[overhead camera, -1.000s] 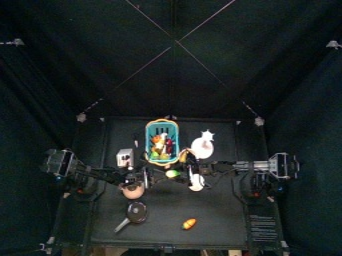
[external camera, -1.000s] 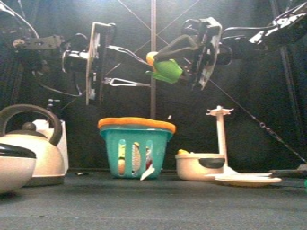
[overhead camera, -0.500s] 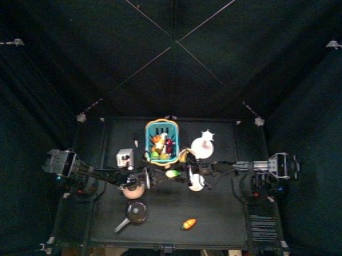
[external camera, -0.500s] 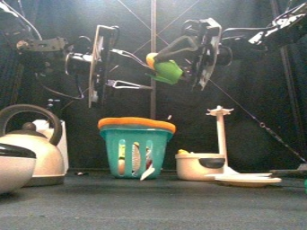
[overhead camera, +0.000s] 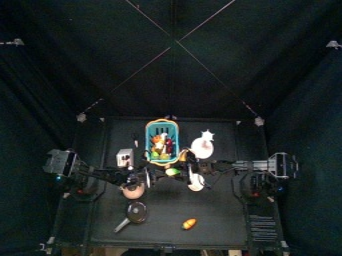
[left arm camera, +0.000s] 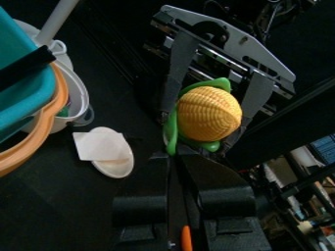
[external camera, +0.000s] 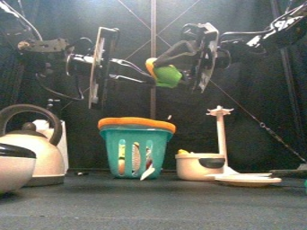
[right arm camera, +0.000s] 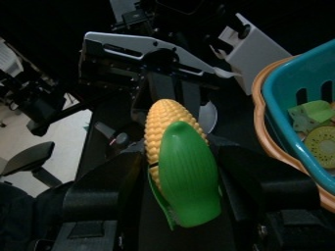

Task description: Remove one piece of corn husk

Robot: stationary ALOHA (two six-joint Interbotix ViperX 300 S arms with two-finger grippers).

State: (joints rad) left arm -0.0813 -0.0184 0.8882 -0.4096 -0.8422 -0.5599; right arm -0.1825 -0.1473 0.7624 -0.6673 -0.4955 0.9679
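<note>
Corn: the corn (external camera: 168,72) hangs in mid-air just in front of the basket, yellow tip pointing toward the left arm, green husk wrapped round its sides (seen best from the right wrist).
Husk: a green husk piece (right arm camera: 187,176) lies along the cob, still attached; another strip (left arm camera: 171,125) runs down the cob's side by the left claw.
Right claw: the right claw (right arm camera: 183,196) holds the corn between its jaws, clamped on the husked end.
Left claw: the left claw (left arm camera: 183,162) has its jaws drawn narrow, tips at the husk edge under the cob; I cannot tell whether they actually pinch it.
Basket: the basket (external camera: 135,135), teal with an orange rim, stands on the bench (external camera: 156,202) behind the corn.
Kettle: the kettle (external camera: 29,144) sits at the front view's left.
Orange item: a small orange item (overhead camera: 190,222) lies near the bench's front edge.
</note>
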